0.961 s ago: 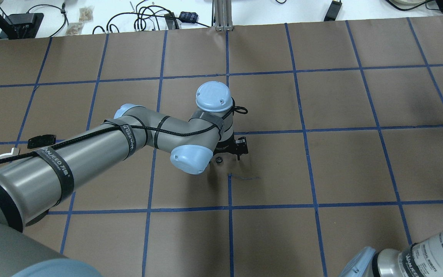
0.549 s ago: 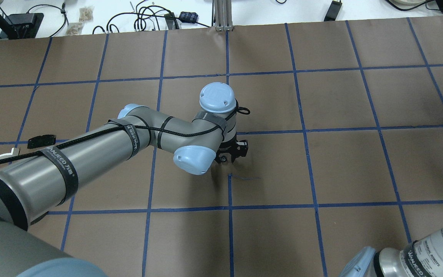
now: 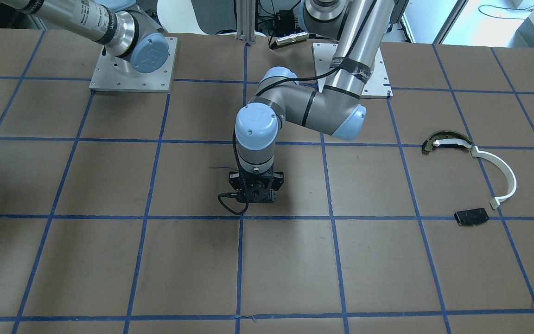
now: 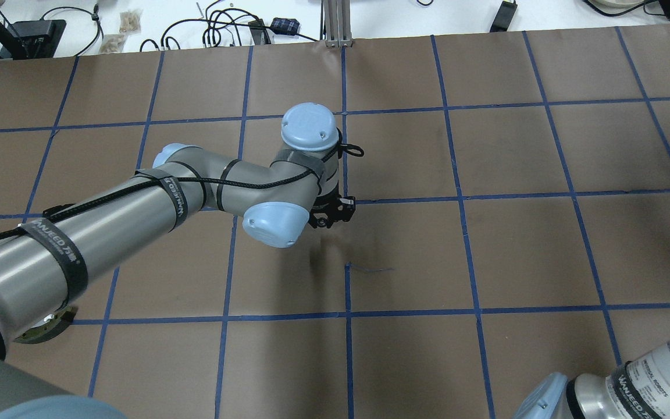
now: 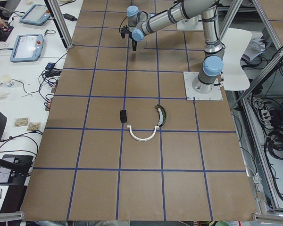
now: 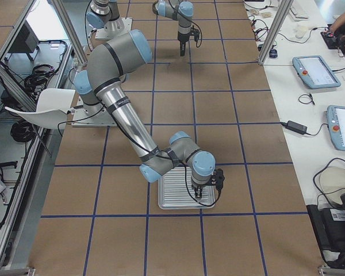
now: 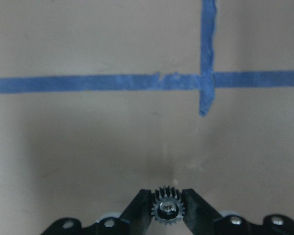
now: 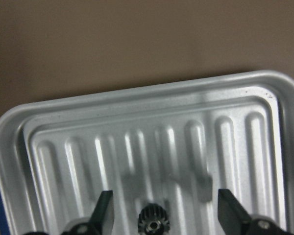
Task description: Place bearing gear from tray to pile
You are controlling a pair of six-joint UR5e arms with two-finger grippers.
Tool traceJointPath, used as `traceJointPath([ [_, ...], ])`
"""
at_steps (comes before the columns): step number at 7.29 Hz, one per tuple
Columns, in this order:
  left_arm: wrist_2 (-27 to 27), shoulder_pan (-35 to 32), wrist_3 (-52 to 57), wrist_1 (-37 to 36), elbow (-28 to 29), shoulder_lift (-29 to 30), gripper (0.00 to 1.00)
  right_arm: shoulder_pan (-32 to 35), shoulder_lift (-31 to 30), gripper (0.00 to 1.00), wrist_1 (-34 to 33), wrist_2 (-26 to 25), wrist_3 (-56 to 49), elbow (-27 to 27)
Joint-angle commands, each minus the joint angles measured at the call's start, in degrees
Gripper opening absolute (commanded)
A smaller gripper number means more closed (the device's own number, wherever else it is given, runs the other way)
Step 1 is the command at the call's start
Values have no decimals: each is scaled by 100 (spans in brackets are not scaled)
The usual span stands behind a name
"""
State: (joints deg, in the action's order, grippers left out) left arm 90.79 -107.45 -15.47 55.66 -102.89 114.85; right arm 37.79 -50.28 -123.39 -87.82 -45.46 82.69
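Brown paper gridded with blue tape covers the table (image 3: 109,269). The left end effector (image 7: 167,204) hangs above its middle, fingers clamped on a small black bearing gear (image 7: 168,211). From the front-facing camera, the pile (image 5: 143,138) lies well apart at 3 o'clock: white arc (image 3: 503,174), dark curved piece (image 3: 447,140), black plate (image 3: 471,216). The right end effector (image 8: 166,215) hovers spread wide over the tray (image 8: 147,112), a second gear (image 8: 153,224) lying between its fingers.
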Motion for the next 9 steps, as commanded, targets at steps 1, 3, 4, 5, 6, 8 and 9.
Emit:
traceJointPath([
  [1, 35, 1656, 2387, 881, 6, -488, 0, 0, -8, 74, 148, -16, 37, 63],
  [3, 821, 2969, 4413, 850, -126, -639, 0, 0, -34, 63, 158, -216, 37, 55],
  [4, 861, 3627, 4709, 850, -92, -657, 0, 0, -34, 57, 158, -218, 37, 55],
  [5, 809, 4121, 5355, 824, -143, -561, 0, 0, -34, 48, 166, -209, 37, 55],
  [6, 582, 4353, 5545, 832, -170, -499, 0, 0, -34, 38, 166, -209, 176, 63],
  [8, 545, 4809, 5617, 911, -205, -385, 0, 0, -43, 0, 245, -192, 265, 46],
  [9, 536, 5038, 5652, 903, -214, -341, 0, 0, -69, 0, 280, -209, 283, 20],
])
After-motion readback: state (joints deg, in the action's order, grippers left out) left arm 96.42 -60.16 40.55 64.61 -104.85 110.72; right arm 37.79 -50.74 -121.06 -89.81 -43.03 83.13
